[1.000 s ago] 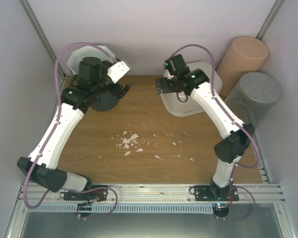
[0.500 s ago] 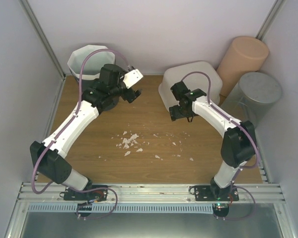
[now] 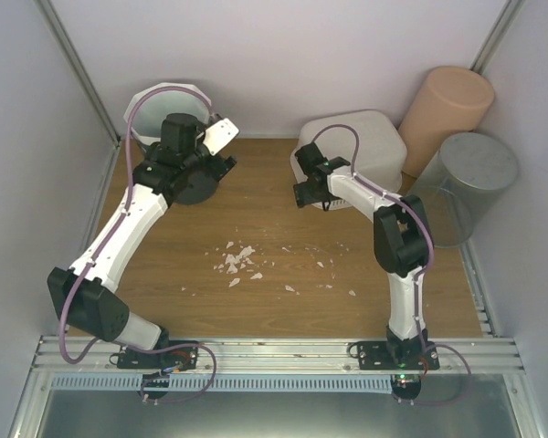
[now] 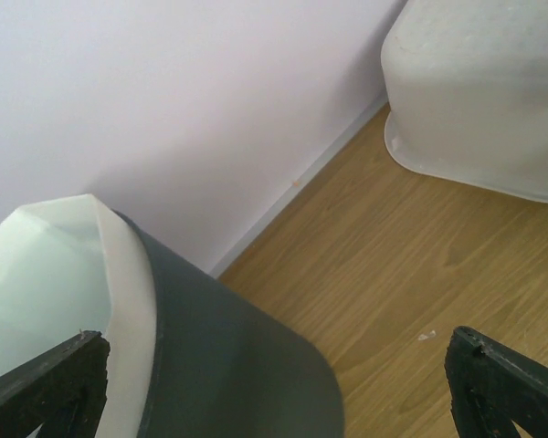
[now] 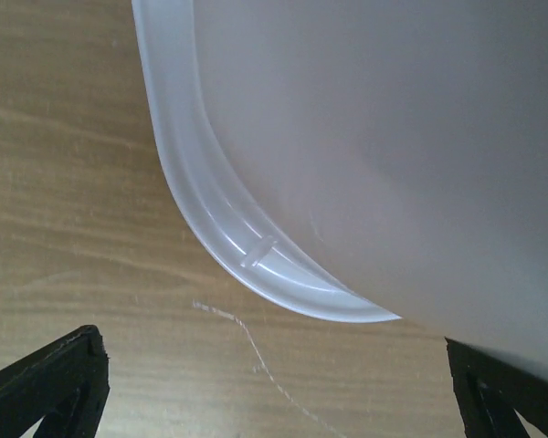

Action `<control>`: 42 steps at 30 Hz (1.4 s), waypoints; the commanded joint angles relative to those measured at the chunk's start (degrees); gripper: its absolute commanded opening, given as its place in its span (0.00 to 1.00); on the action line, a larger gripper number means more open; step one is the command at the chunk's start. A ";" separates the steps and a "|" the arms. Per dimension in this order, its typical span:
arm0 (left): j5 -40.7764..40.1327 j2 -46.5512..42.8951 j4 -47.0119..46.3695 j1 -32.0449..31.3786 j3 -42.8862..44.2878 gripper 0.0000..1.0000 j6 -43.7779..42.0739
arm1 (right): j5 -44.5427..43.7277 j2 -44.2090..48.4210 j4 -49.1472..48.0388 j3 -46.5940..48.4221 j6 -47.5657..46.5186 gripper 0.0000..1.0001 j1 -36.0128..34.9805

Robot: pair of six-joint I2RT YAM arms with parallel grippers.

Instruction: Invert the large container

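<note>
- The fingers (image 5: 38, 391) of the right gripper (image 3: 303, 193) are standing wide apart, gripping nothing; the fingers (image 4: 46, 383) of the left gripper (image 3: 217, 164) are likewise spread open, with nothing held between them.
- Since half a second ago the right gripper has been moving down and to the left, from in front of the large tub (image 3: 356, 155) to its near left corner; the right arm's elbow is folding in closer to the tub; the left gripper is pulling back toward the back left corner; the tub itself is keeping its place.
- The large tub is sitting upside down at the back right of the table (image 3: 164, 274), base up and rim lying on the wood; the right gripper is hovering just beside the rounded corner of that rim; in the right wrist view the tub's wall is reaching down close to one finger, though whether they are touching cannot be told; the left gripper is staying well apart from the tub.
- The tub's opening is facing the table, so its inside is hidden; a bin (image 3: 164, 109) is standing open side up in the back left corner, its pale inner wall showing in the left wrist view; its dark grey outside is showing under the left gripper.
- A tan cylinder (image 3: 447, 105) and a grey can (image 3: 470, 178) are standing on the table at its back right corner, near the tub; what they are holding cannot be told.
- White crumbs (image 3: 242, 260) are lying scattered on the middle of the table.
</note>
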State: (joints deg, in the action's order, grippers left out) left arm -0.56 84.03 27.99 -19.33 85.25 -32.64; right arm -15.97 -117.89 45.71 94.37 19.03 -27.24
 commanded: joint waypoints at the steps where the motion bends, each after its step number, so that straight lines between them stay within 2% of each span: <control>1: -0.46 -1.34 -3.02 1.82 -0.13 0.99 -1.34 | -0.83 -3.03 -1.49 4.86 1.57 1.00 0.38; 10: -1.16 1.84 -1.53 4.53 4.61 0.99 -2.24 | 4.00 -9.00 -2.77 17.00 1.50 1.00 0.15; 14: -1.09 4.02 2.51 4.91 8.08 0.99 -2.87 | 6.04 -8.81 -4.44 17.71 1.25 1.00 -0.21; 17: -0.74 6.57 6.58 4.90 11.24 0.99 -4.18 | 6.31 -5.02 -7.17 13.83 0.80 1.00 -0.97; 20: -4.06 10.68 10.93 4.97 16.04 0.99 -5.07 | 6.83 1.69 -9.50 8.37 0.04 1.00 -1.52; 24: -5.00 13.72 15.93 5.50 21.95 0.95 -7.03 | 7.18 10.27 -10.66 -0.15 -0.06 1.00 -1.85; 32: -3.42 20.19 31.68 8.48 41.53 0.64 -11.15 | 5.52 20.45 -10.69 -12.70 -0.27 1.00 -1.86; 36: -3.42 20.24 36.11 9.32 42.63 0.58 -13.63 | 6.07 21.10 -10.59 -15.48 -0.23 1.00 -1.85; 42: 0.42 21.26 40.59 11.14 43.54 0.60 -13.55 | 6.98 21.89 -11.74 -18.07 0.20 1.00 -2.11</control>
State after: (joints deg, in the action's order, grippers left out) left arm -3.22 104.49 63.83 -9.28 127.50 -45.12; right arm -8.91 -97.17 35.59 77.62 19.70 -28.97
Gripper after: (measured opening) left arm 0.592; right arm 0.995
